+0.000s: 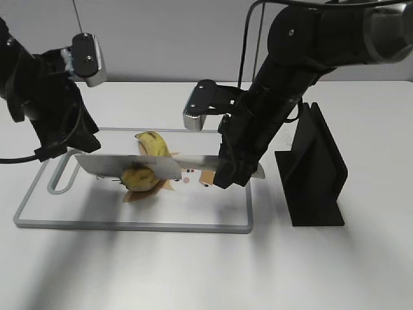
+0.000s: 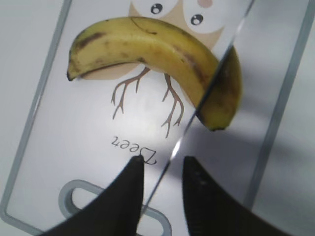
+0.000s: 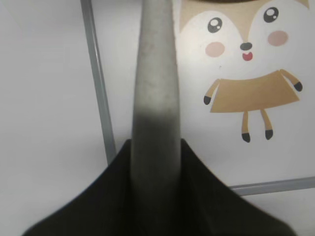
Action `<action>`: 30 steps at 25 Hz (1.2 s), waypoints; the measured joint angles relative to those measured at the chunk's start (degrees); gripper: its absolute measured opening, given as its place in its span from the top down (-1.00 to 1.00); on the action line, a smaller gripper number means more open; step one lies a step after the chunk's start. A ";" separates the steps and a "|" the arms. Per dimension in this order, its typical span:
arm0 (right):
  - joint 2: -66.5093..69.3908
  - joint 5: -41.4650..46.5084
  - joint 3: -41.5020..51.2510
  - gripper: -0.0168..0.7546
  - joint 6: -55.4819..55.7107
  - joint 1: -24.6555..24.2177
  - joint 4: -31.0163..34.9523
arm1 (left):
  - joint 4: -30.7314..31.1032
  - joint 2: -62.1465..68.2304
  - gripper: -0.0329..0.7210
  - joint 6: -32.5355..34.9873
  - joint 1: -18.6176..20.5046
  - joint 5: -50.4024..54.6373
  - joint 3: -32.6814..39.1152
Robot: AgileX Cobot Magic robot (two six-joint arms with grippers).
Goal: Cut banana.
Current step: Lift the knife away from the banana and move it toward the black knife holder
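Banana (image 2: 162, 54) under knife (image 2: 206, 93); right end effector (image 3: 156, 162) clamping handle, left end effector (image 2: 162, 174) open around blade tip.

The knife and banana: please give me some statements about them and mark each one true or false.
1. The right hand holds the knife handle. True.
2. The banana is already peeled. False; its skin is on.
3. The knife blade crosses the banana near one end. True.
4. The banana lies on the bare table. False; it lies on the cutting board.
5. The left hand grips the banana. False; its fingers flank the blade tip.
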 joint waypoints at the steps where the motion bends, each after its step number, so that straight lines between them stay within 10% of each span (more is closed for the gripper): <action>1: 0.00 0.00 0.00 0.54 0.26 0.00 -0.02 | -0.33 -0.64 -0.04 -0.18 0.00 -0.05 0.00; 6: -0.52 0.38 0.00 0.54 0.19 0.00 -0.23 | -0.62 -5.13 -0.58 -0.36 0.00 -1.63 0.00; 16: -5.87 0.56 -0.31 0.54 0.64 0.00 0.13 | 0.05 -14.88 -0.64 -5.17 0.00 -3.95 0.00; 30: -16.37 3.26 -2.07 0.54 28.62 0.00 -5.85 | 14.04 -21.84 -0.64 -42.49 4.23 -3.04 0.00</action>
